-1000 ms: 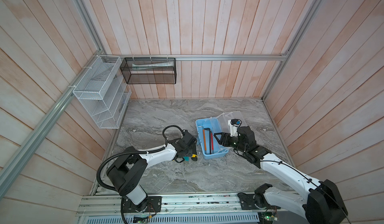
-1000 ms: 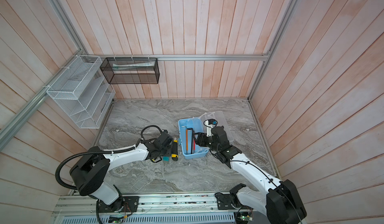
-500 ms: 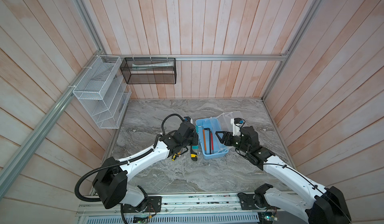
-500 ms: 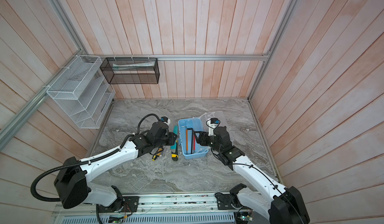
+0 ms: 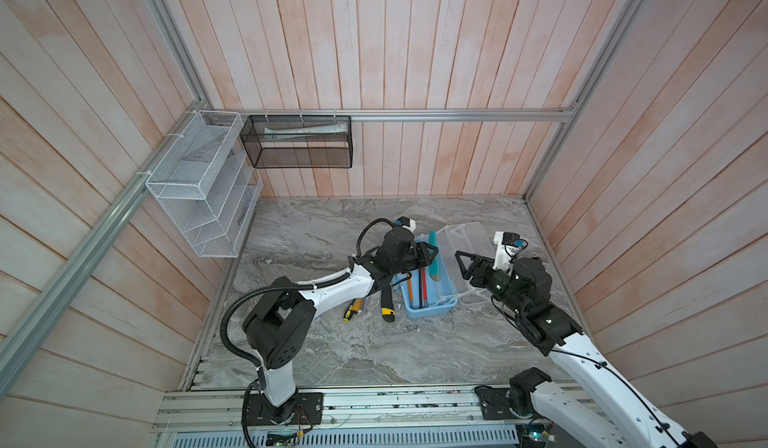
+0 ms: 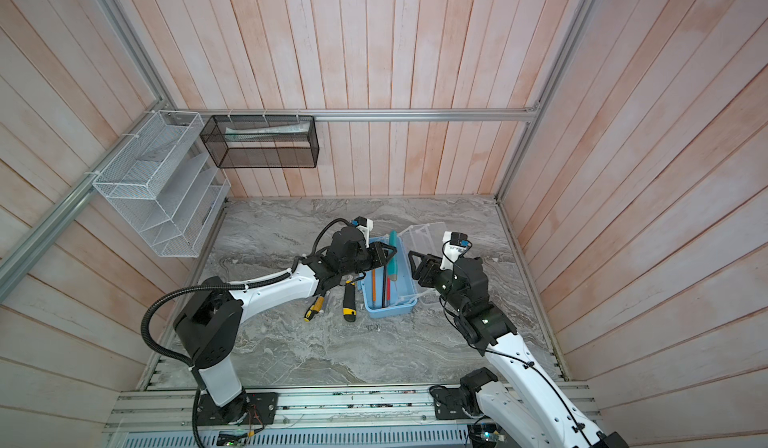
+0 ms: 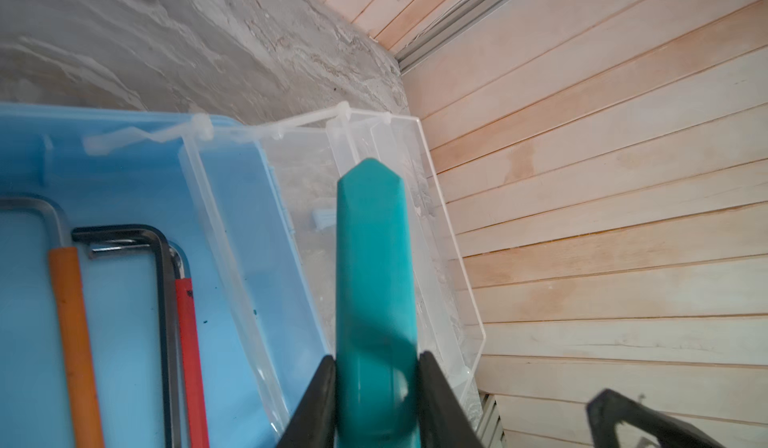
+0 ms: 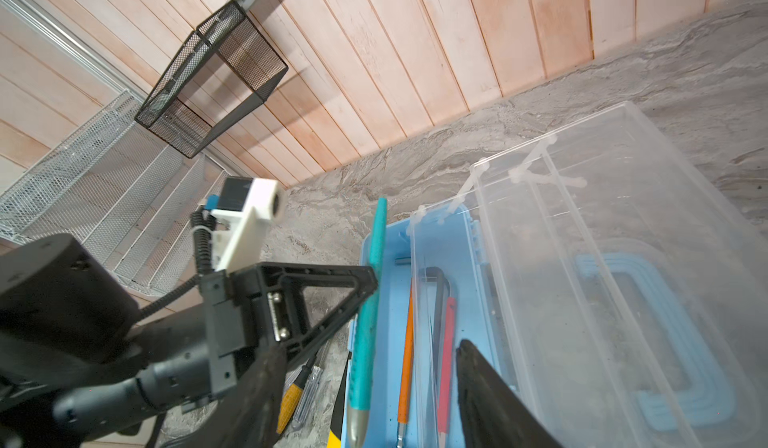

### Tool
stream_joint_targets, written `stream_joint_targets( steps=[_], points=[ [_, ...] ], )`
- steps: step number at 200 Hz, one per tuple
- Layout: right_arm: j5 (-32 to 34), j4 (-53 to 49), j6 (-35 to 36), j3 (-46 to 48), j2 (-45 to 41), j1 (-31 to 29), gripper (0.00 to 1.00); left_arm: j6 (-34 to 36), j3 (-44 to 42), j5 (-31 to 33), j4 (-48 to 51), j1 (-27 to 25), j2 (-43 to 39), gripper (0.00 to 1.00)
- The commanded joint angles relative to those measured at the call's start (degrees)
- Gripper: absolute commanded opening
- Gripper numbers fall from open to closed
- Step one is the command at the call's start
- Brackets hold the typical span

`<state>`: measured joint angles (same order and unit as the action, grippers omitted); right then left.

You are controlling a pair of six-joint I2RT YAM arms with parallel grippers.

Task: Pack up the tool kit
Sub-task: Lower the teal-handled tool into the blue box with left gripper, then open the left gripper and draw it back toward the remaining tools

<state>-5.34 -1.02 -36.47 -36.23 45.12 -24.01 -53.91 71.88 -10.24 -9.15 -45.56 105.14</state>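
Left fingers (image 7: pixel 318 404) were clamped on the teal tool (image 7: pixel 374 267). A second earlier they had been down at the table (image 5: pixel 332 354) left of the case, and half a second earlier they were mid-lift. The tool was now carried above the open tool kit (image 5: pixel 428 306), lengthwise and not yet set down; which side of the base it hung over could not be fixed. Pick judged done, place pending.

Right fingers (image 8: pixel 490 404) were held spread and empty just right of the case, little changed.

The kit sat mid-table with its clear lid (image 5: pixel 465 240) thrown back to the right. An orange-handled hex key (image 7: pixel 70 321), a red-handled one (image 7: pixel 191 342) and a black hex key (image 7: pixel 162 267) already lay in the base.

- **Obstruction:** a clear inner tray (image 7: pixel 232 225) overhung the base's lid side and could foul the tool on lowering.
- **Still unpacked:** a yellow-and-black screwdriver (image 5: pixel 352 309) and a yellow-and-black tool (image 5: pixel 387 306) were left on the table beside the case, near the left arm.
- **No concern:** the white wire rack (image 5: pixel 199 192) and black mesh basket (image 5: pixel 299 146) were well apart on the walls.
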Motion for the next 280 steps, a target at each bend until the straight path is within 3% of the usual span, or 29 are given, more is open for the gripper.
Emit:
stream_joint_targets(
  steps=[1,31,87,144,165,198,206,220,243,280],
  points=[
    [0.7,-2.3,-0.7,-0.1,-1.0,0.4,0.64,-4.6,2.7,-2.0,-5.5,-0.5,2.6,0.3],
    [0.5,-2.7,-0.5,0.6,-1.9,0.9,0.64,-7.4,4.1,-3.9,-7.3,-1.0,6.5,0.32],
    [-0.6,-2.4,-0.3,1.3,-1.9,2.1,0.64,-10.2,6.7,-5.3,-8.2,-1.0,11.3,0.46],
    [-0.8,-3.0,0.2,1.0,-1.9,2.5,0.64,-5.0,8.3,-4.8,-4.8,-0.5,10.0,0.47],
    [-1.2,-3.4,0.6,0.4,-1.3,2.6,0.64,2.2,9.4,-1.1,0.9,-0.5,6.7,0.5],
    [-1.7,-4.0,1.0,-0.5,0.0,2.5,0.63,14.9,7.4,10.7,13.1,-0.5,-1.8,0.61],
    [-2.2,-3.7,0.9,-0.4,0.4,2.5,0.63,17.8,6.9,14.1,16.3,-0.7,-3.5,0.71],
    [-3.1,-3.3,0.7,-0.4,1.2,2.4,0.63,22.0,7.0,19.5,22.7,-0.9,-5.4,1.0],
    [-3.5,-3.9,1.4,-0.9,2.8,1.7,0.63,25.6,5.2,24.5,30.2,-0.9,-8.1,1.0],
    [-2.6,-4.8,1.4,-1.6,3.4,0.9,0.62,23.2,-7.5,22.7,30.1,-1.0,-16.0,0.99]
  ],
)
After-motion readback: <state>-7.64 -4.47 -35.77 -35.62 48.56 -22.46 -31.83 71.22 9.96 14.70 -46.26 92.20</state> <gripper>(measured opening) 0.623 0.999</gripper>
